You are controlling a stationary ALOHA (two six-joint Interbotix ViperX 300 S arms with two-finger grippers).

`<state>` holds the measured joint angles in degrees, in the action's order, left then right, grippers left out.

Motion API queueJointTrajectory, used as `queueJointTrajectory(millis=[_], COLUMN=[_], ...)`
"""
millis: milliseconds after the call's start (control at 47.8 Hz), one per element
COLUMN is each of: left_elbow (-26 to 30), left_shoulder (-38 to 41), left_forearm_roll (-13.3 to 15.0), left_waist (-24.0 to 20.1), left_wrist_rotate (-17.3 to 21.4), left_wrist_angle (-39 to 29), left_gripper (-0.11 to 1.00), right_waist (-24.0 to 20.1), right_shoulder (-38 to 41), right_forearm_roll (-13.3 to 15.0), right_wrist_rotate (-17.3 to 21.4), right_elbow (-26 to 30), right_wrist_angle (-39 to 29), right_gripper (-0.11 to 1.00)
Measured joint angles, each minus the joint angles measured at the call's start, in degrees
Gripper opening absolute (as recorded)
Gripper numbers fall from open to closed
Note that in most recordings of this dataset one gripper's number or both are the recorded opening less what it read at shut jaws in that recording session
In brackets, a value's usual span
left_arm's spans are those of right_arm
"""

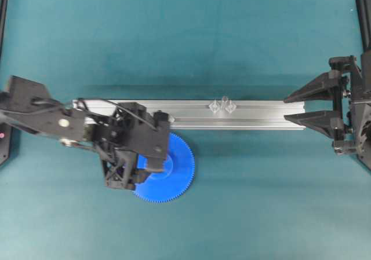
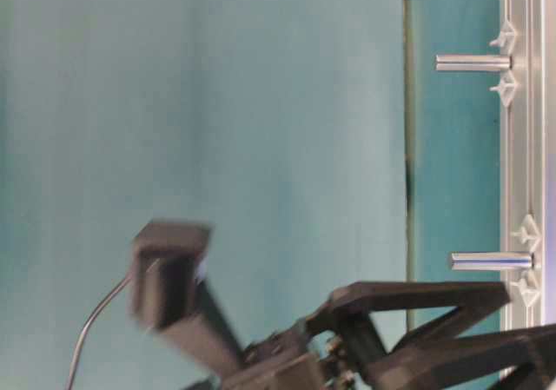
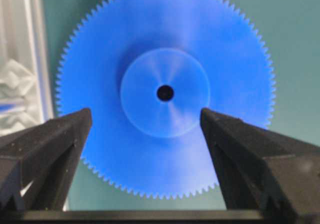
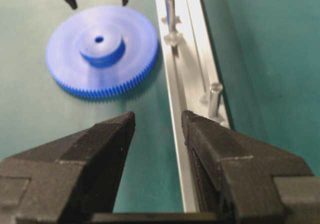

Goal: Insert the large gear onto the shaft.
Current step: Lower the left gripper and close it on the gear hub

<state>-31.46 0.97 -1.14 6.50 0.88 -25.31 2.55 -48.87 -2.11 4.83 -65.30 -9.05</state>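
Observation:
The large gear (image 1: 178, 168) lies flat on the teal mat just in front of the rail, hub up (image 3: 165, 44) (image 4: 102, 49). My left gripper (image 1: 149, 168) (image 3: 146, 115) hovers over it, open, one finger on each side of the hub and neither touching. Two thin grey shafts stand upright in clear mounts on the rail. One shaft (image 1: 222, 105) (image 4: 215, 97) (image 2: 491, 261) is mid-rail, the other (image 4: 171, 9) (image 2: 473, 62) beside the gear. My right gripper (image 1: 287, 109) (image 4: 158, 116) is open at the rail's right end, holding nothing.
The long silver aluminium rail (image 1: 261, 114) (image 4: 187, 79) (image 2: 521, 147) runs left to right across the mat's middle. The left arm's body (image 1: 52, 118) covers its left end. Dark frame posts (image 1: 364, 11) stand at the table's side edges.

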Motion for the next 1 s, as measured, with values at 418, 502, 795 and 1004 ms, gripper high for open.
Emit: queueJointTrajectory(millis=[418, 502, 795, 1004], left_elbow=[5.4, 6.5, 9.0, 8.9], left_shoulder=[5.1, 5.9, 8.5, 9.6], left_forearm_roll=[0.0, 0.0, 0.0, 0.0], left_waist=[0.0, 0.0, 0.4, 0.4], left_wrist_rotate=[-0.4, -0.4, -1.3, -1.5], left_wrist_angle=[-4.8, -5.6, -6.9, -9.1], left_gripper=[0.93, 0.93, 0.94, 0.94], right_waist=[0.1, 0.1, 0.1, 0.0], right_shoulder=[-0.6, -1.4, -7.5, -9.2], right_forearm_roll=[1.1, 1.1, 1.1, 1.1], right_wrist_rotate=[0.0, 0.0, 0.0, 0.0], right_elbow=[-0.4, -1.0, -3.2, -3.8], right_wrist_angle=[-4.5, -4.5, -5.0, -6.7], right_gripper=[0.57, 0.57, 0.57, 0.57])
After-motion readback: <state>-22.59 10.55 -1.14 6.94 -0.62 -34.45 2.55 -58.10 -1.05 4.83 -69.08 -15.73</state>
